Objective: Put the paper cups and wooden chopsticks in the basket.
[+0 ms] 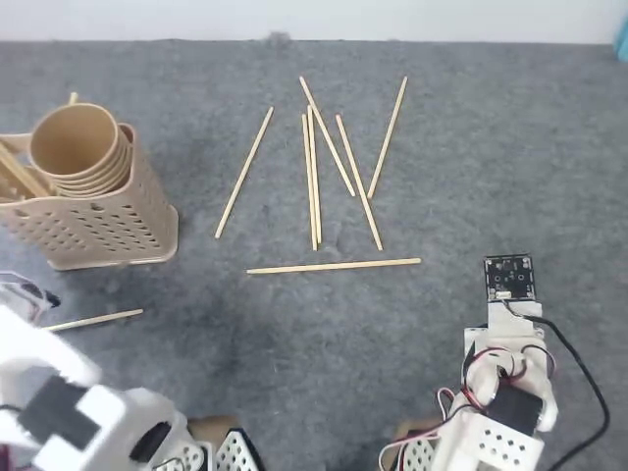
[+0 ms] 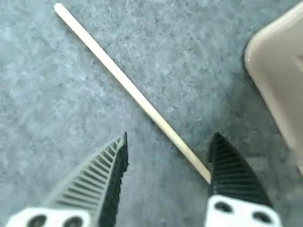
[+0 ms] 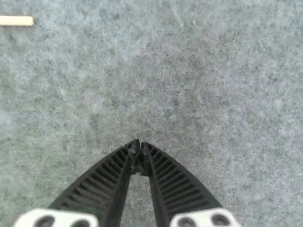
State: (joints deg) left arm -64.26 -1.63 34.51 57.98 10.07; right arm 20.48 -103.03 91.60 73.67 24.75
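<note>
Grey carpet-like cloth covers the surface [image 1: 510, 147] on which the task's things are laid out. At the far left a beige perforated plastic basket [image 1: 98, 231] stands upright. A nested stack of tan paper cups [image 1: 77, 147] is already held in it, with a few pale wooden sticks [image 1: 20, 172] beside them, so the cup part of the task is judged complete. Several loose wooden chopsticks [image 1: 329, 167] are scattered near the middle of the surface, well apart from the basket, and one long chopstick [image 1: 334, 265] lies crosswise below them.

A single wooden chopstick [image 1: 95, 320] lies alone just in front of the basket. The jaws of the left arm [image 1: 69, 407] are spread wide and empty, and this chopstick [image 2: 132, 92] is seen running between them, one end beside a jaw tip. The pose is judged a set-up for a pinch. The basket's corner [image 2: 279, 71] is close by, so only a short carry should be needed.

The jaws of the right arm [image 1: 505, 392] are pressed together with nothing held, above bare cloth. An end of a chopstick [image 3: 16, 21] lies well ahead of them. This arm is judged parked.
</note>
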